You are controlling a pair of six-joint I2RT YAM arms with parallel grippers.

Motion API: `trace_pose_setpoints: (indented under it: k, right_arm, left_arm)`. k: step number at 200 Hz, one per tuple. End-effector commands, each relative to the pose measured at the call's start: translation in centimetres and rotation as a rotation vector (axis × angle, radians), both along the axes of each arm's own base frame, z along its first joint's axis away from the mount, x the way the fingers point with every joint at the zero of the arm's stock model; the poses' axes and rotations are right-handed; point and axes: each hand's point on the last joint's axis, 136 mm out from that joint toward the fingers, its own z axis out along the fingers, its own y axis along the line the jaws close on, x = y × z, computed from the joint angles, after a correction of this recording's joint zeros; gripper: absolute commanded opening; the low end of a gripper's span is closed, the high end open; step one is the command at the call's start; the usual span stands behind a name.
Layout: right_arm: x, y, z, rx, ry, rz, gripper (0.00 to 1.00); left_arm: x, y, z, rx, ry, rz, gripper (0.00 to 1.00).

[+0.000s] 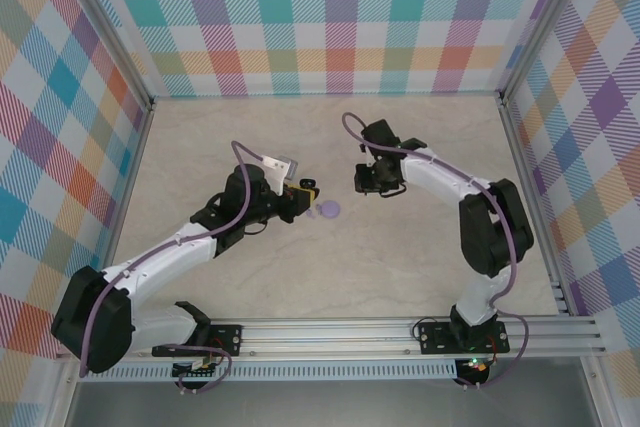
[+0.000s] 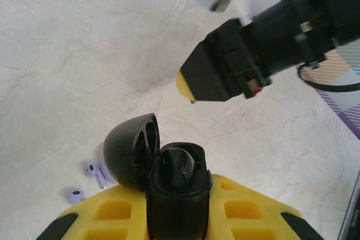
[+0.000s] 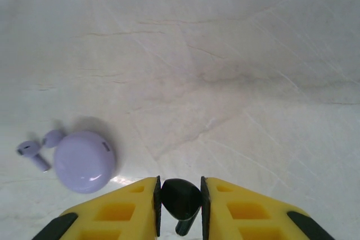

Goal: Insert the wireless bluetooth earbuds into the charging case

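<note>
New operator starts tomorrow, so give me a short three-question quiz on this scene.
1. True or false: the black case in the left gripper has its lid open.
2. What does the right gripper hold? A) black earbud B) a pen C) nothing
3. Fill in: the purple case lies on the table with its lid ____.
Key: 1 true; 2 A; 3 shut.

Pale marbled tabletop (image 1: 400,277); plaid pastel walls (image 1: 340,17) on three sides; aluminium rail (image 1: 350,332) at near edge.
</note>
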Motion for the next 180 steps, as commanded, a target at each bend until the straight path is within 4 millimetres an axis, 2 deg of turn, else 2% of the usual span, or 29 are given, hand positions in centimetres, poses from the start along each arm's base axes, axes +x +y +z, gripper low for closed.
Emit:
trace_pose_setpoints:
  k: [1, 57, 151, 166, 180]
  right_arm:
    - [0.2, 1.5, 3.6, 0.118, -0.102, 0.055, 0.27]
    - [-1.3, 3.2, 9.1, 0.291, -0.215, 0.143, 0.28]
    - [-5.0, 5.8, 17.4, 0.496, -0.348, 0.301, 0.31]
    - [-5.2, 5.8, 18.1, 0.503, -0.366, 0.297, 0.31]
    - [-5.0, 5.3, 17.8, 0.466, -0.370, 0.270, 0.31]
  left_arm:
    - [1.0, -0.4, 1.7, -0.056, -0.022, 0.006, 0.03]
    - [1.5, -1.7, 1.5, -0.111, -0.002, -0.020, 0.03]
    - [0.5, -3.0, 4.0, -0.213, -0.122, -0.126, 0.03]
    - [0.4, -3.0, 4.0, -0.215, -0.139, -0.131, 0.03]
    - [0.7, -2.8, 3.9, -0.204, -0.140, -0.118, 0.03]
